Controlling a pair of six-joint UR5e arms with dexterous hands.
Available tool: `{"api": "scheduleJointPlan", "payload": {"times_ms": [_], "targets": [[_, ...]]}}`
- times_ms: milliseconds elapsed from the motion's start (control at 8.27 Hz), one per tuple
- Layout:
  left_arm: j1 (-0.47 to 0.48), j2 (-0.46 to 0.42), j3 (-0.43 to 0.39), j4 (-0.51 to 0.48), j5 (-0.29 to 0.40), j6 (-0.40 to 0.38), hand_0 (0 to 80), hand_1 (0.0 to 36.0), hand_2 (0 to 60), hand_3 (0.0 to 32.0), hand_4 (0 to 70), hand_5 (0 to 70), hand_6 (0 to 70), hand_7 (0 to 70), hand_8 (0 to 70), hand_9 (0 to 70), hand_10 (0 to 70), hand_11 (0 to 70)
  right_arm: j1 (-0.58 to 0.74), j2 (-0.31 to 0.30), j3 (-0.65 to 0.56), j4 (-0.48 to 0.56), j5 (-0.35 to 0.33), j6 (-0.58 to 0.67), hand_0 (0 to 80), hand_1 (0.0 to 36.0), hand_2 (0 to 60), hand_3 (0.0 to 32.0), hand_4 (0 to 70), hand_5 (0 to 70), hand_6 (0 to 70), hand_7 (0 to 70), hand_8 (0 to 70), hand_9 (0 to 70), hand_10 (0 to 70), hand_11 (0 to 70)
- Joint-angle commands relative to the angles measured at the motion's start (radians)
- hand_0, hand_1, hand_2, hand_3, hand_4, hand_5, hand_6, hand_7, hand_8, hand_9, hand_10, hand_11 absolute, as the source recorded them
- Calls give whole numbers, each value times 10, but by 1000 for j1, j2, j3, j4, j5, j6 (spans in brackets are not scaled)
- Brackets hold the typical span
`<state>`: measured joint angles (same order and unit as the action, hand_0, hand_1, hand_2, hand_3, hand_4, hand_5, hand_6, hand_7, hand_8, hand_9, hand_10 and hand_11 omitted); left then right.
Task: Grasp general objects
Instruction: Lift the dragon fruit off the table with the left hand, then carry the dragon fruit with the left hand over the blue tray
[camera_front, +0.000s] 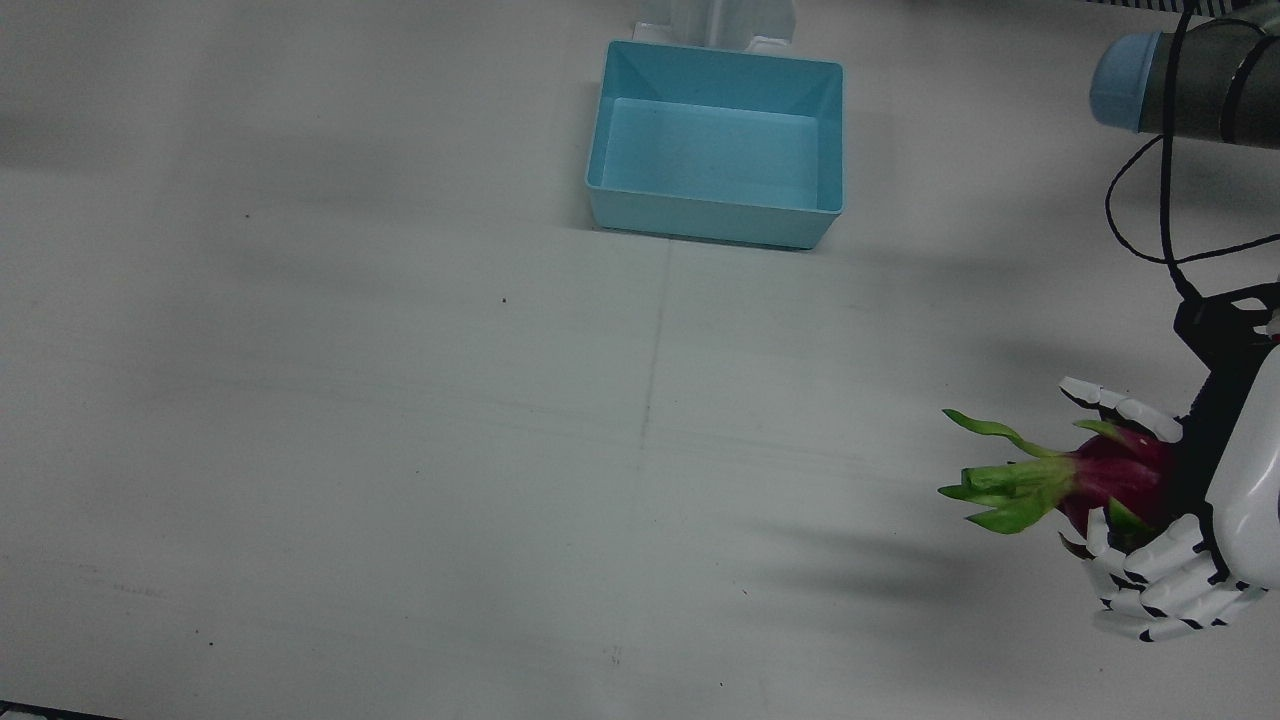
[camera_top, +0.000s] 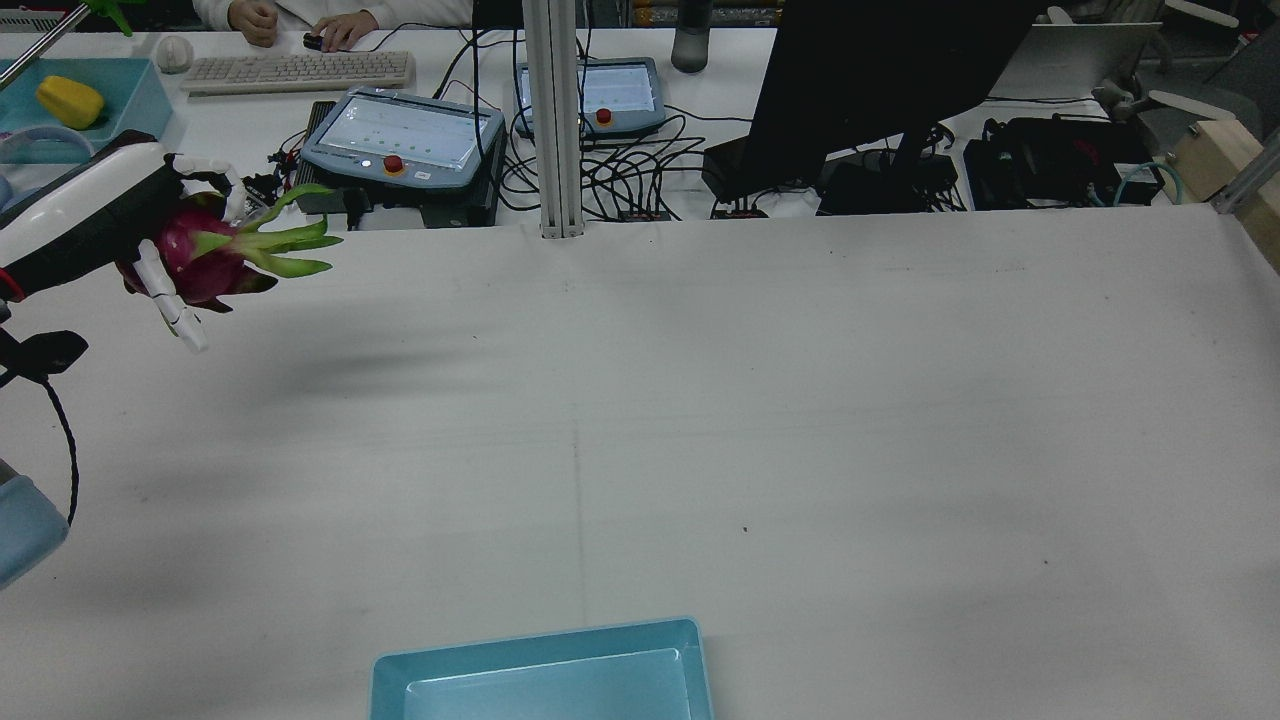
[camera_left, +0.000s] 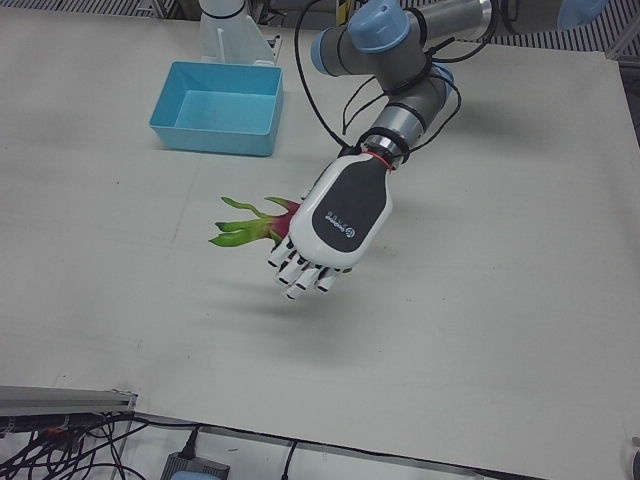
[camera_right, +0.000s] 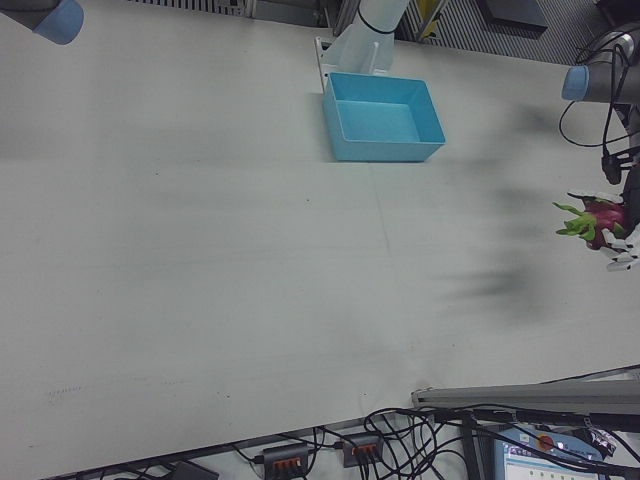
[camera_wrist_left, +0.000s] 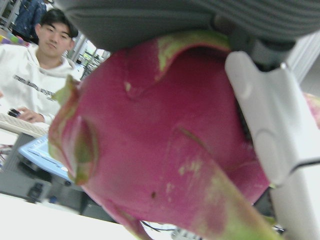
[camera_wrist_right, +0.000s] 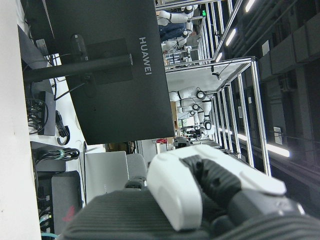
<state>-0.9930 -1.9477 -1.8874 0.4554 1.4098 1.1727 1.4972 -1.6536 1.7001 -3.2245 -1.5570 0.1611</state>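
Observation:
A magenta dragon fruit (camera_front: 1110, 480) with green leafy tips hangs above the table at the robot's far left, and my left hand (camera_front: 1240, 500) is shut on it. In the left-front view the white back of the left hand (camera_left: 335, 220) covers most of the dragon fruit (camera_left: 283, 222), whose green tips stick out toward the view's left. The rear view shows the dragon fruit (camera_top: 195, 262) in the left hand (camera_top: 90, 215), its shadow on the table below. It fills the left hand view (camera_wrist_left: 160, 140). Only part of my right hand (camera_wrist_right: 200, 200) shows, in its own view.
An empty light blue bin (camera_front: 715, 215) stands at the robot's side of the table, near the middle. Beyond the far edge are a keyboard (camera_top: 300, 70), teach pendants (camera_top: 400, 135), cables, a monitor (camera_top: 880, 70) and a seated person (camera_wrist_left: 35, 80).

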Motion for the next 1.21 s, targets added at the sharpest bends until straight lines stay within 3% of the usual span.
{"api": "scheduleJointPlan", "payload": {"times_ms": [0, 242, 484, 1089], "targets": [[0, 3, -4, -188, 247, -102, 434, 169, 600, 0, 315, 700, 400, 630, 286, 375, 488, 692, 0, 0, -2, 0, 0, 0, 0, 0, 0, 0, 0, 0, 0, 0, 0, 0, 0, 0], [116, 7, -27, -271, 282, -189, 467, 194, 600, 0, 329, 700, 448, 700, 296, 429, 481, 685, 0, 0, -2, 2, 0, 0, 0, 0, 0, 0, 0, 0, 0, 0, 0, 0, 0, 0], [281, -3, -62, -274, 268, -192, 483, 214, 600, 0, 358, 700, 499, 700, 323, 457, 482, 687, 0, 0, -2, 2, 2, 0, 0, 0, 0, 0, 0, 0, 0, 0, 0, 0, 0, 0], [410, -5, -102, -317, 268, -196, 507, 243, 600, 0, 401, 700, 560, 700, 347, 473, 478, 684, 0, 0, -2, 2, 0, 0, 0, 0, 0, 0, 0, 0, 0, 0, 0, 0, 0, 0]]}}
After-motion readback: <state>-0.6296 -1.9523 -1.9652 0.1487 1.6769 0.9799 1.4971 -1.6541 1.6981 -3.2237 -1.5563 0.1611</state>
